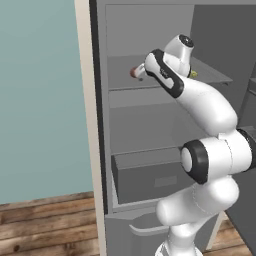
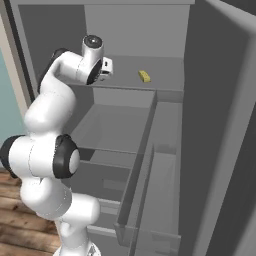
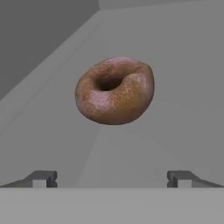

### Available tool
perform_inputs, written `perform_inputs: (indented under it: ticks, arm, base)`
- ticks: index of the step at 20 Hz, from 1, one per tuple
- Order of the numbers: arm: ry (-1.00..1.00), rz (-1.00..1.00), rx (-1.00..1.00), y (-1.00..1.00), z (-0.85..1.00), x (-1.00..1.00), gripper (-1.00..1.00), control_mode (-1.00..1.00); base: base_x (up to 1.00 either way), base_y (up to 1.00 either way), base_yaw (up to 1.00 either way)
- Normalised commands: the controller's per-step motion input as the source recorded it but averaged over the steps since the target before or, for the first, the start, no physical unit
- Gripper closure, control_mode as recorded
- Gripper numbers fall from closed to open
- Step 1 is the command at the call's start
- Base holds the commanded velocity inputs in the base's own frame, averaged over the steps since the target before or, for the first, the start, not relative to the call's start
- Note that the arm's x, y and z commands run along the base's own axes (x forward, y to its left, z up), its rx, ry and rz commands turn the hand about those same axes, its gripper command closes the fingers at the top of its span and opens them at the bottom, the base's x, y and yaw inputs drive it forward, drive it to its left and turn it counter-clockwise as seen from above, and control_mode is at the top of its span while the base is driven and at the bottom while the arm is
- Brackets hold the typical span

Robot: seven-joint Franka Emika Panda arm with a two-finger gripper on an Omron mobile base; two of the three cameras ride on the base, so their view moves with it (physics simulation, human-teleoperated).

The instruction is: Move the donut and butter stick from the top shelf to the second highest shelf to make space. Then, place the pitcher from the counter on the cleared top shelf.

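We are holding the gripper (image 3: 112, 179) released, jaws wide, nothing between them. In the hand view the donut (image 3: 114, 90) is lying straight ahead, centred above the two fingertips (image 3: 42, 178), a gap apart, resting on the top shelf (image 3: 183, 109). We judge a forward approach is needed. The butter stick (image 2: 144, 76) is sitting on the same shelf, upper centre of the right base view.

Donut (image 3: 114, 90) on grey top shelf (image 3: 175, 131), ahead of wide-spread fingertips (image 3: 41, 179)
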Motion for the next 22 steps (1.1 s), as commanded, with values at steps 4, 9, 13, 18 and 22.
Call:
perform_inputs:
  ticks: [4,9,13,18,22]
  arm:
    - [-0.01,-0.01,0.0,0.16,-0.11,0.42,-1.0,-1.0]
    - [-0.01,-0.01,0.0,0.05,-0.03,0.48,-1.0,-1.0]
    - [0.0,0.0,0.0,0.0,0.0,0.51,-1.0,-1.0]
    - [-0.02,0.0,0.0,0.01,-0.08,0.42,-1.0,-1.0]
    - [-0.02,0.0,0.0,0.1,-0.25,0.31,1.0,-1.0]
  base:
    - [0.0,0.0,0.0]
    - [0.0,0.0,0.0]
    - [0.0,0.0,0.0]
    - [0.0,0.0,0.0]
    - [0.0,0.0,0.0]
